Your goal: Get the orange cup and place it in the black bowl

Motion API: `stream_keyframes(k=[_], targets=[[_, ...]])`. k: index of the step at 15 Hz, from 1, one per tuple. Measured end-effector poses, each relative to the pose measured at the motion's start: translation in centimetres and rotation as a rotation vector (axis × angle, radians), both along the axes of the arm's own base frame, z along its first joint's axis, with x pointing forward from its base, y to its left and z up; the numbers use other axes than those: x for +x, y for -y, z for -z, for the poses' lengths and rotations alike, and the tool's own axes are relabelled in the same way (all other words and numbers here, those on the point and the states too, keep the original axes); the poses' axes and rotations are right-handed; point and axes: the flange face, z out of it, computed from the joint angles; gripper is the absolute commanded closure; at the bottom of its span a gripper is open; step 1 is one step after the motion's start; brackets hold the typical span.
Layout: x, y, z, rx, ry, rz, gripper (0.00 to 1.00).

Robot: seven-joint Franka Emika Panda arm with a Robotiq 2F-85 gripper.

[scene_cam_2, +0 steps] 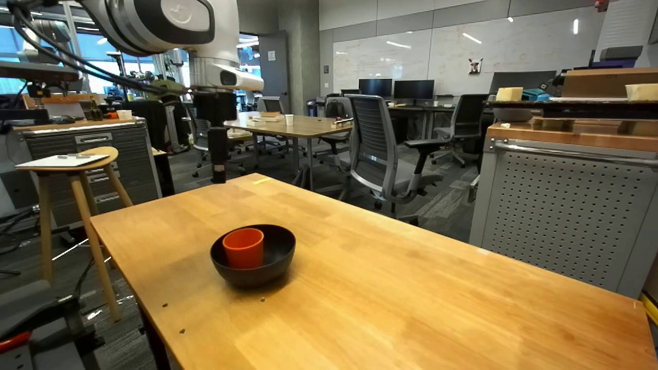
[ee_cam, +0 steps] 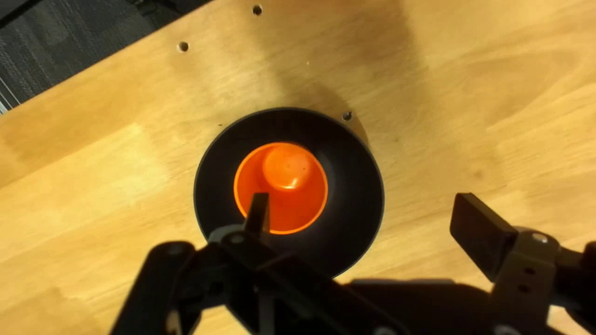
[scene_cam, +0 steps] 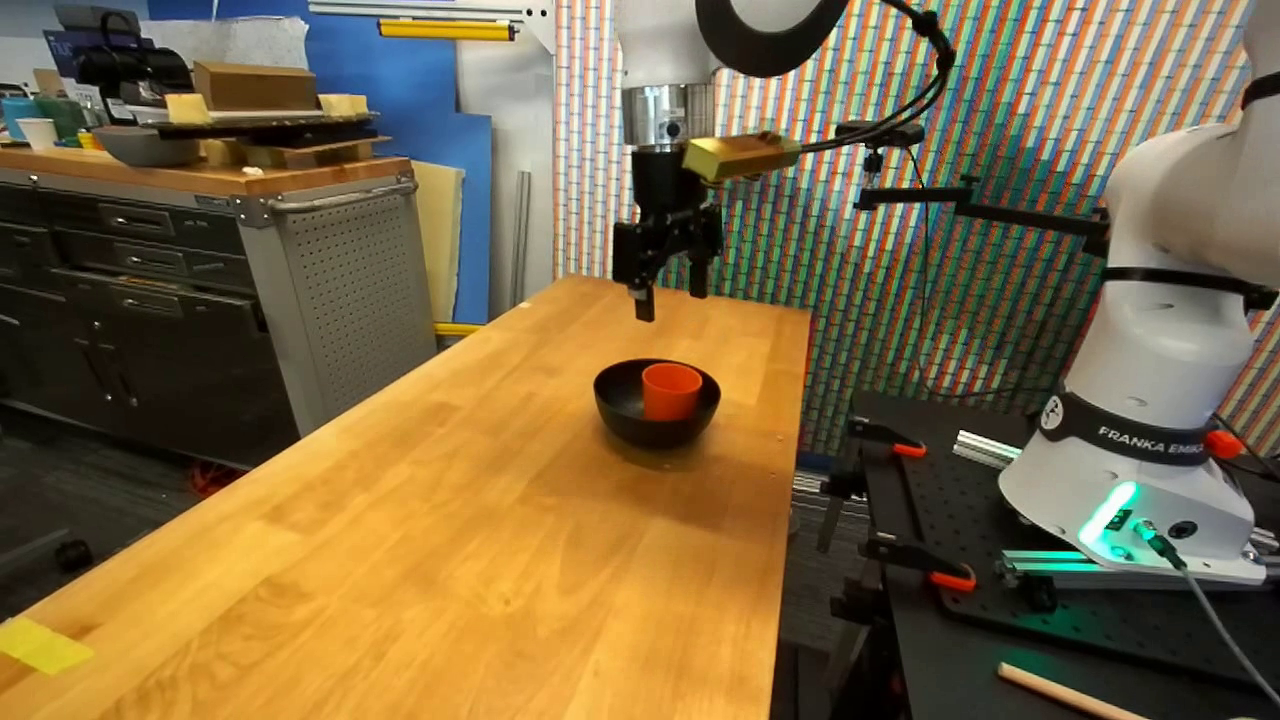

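Note:
The orange cup (scene_cam: 671, 392) stands inside the black bowl (scene_cam: 620, 405) in both exterior views, where the cup (scene_cam_2: 243, 248) and the bowl (scene_cam_2: 280, 252) also show. The cup sits off the bowl's middle and leans a little or stands near upright; I cannot tell which. In the wrist view I look down into the cup (ee_cam: 293, 186) and the bowl (ee_cam: 354, 186). My gripper (scene_cam: 672, 298) is open and empty, well above the bowl. In the wrist view the gripper (ee_cam: 363, 202) has its fingers wide apart, and one finger covers part of the cup's rim.
The bowl stands on a wooden table (scene_cam: 480, 500), near one long edge. Yellow tape (scene_cam: 45, 645) is stuck on the table's corner. The robot's base (scene_cam: 1130, 480) stands on a black bench beside it. A grey cabinet (scene_cam_2: 560, 210) and an office chair (scene_cam_2: 383, 149) stand beyond the table.

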Motion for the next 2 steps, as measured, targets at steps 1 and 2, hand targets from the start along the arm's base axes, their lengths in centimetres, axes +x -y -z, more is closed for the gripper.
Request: stream_keyframes(k=[1, 2], targets=[[-0.14, -0.52, -0.54, -0.001, 0.0, -0.01, 0.0], [-0.2, -0.6, -0.48, -0.001, -0.001, -0.011, 0.0]])
